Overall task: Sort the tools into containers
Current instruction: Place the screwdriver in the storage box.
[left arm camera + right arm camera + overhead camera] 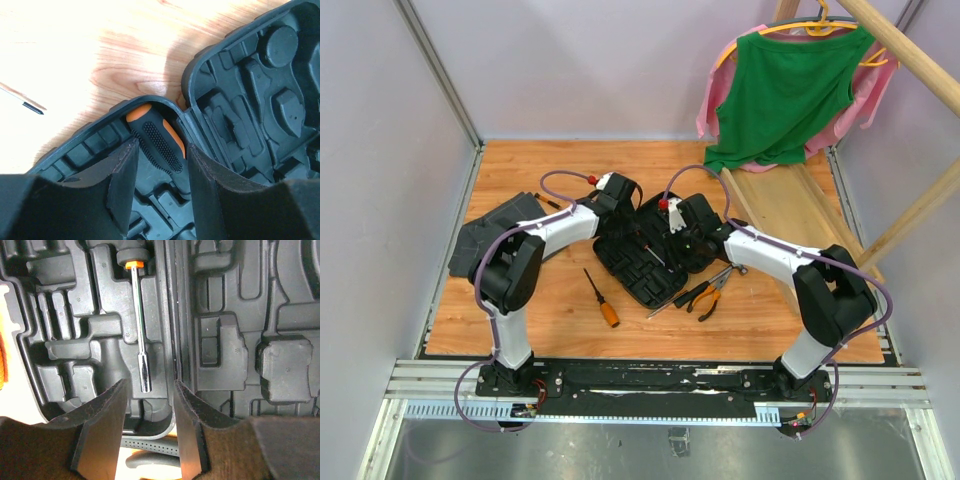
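Where case [225, 340] dips, steel shaft [141, 330] rests.

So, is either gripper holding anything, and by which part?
Right gripper: nothing; its open jaws straddle the screwdriver shaft. Left gripper brackets the handle; grip cannot be told.

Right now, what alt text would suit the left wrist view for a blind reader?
An orange-and-black screwdriver handle lies in the open black tool case, between the left gripper's two parted dark fingers. Pale wooden table shows beyond.
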Tool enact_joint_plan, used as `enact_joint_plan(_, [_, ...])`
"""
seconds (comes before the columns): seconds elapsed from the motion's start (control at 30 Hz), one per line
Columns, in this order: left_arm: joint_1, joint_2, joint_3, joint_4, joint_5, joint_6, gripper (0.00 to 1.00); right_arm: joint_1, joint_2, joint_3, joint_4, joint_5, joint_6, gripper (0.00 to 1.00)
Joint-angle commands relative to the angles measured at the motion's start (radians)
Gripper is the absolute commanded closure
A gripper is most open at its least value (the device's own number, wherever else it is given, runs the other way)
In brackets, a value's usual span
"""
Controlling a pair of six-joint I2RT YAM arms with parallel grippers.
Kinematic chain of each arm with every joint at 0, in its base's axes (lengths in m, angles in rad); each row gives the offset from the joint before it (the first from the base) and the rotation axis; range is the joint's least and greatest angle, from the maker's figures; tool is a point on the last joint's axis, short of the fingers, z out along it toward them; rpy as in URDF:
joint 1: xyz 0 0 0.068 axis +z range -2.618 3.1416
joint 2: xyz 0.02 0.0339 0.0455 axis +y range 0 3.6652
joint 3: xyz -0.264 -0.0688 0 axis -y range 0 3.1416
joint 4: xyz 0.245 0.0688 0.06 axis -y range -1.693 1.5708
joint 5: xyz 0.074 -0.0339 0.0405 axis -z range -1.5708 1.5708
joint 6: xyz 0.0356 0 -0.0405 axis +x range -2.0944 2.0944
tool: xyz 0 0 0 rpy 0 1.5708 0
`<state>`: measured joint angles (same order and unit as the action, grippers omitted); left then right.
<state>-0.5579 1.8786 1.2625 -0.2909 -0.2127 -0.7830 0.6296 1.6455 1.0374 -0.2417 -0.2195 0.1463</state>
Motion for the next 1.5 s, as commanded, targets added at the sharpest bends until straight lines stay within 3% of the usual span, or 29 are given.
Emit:
enact_joint_plan(0.0, [-0.004,0.03,0.037,-0.023,-0.048,0.008,0.53,-0.022,-0.025,-0.011,-0.003,-0.014,0.013,0.57])
enact_joint_plan(0.43, [-0.004,0.082,0.059,-0.051,-0.084,0.024,0.55,-0.023,-0.023,-0.014,-0.003,-0.035,0.008,0.58])
enact_joint_plan(0.73, [-0.004,0.087,0.05,-0.038,-0.078,0.033,0.6,-0.023,0.031,0.01,-0.009,-0.085,-0.007,0.71])
enact_joint_plan(1.47, [-0.004,0.082,0.04,-0.028,-0.067,0.04,0.6,-0.021,0.091,0.036,-0.005,-0.112,0.007,0.84])
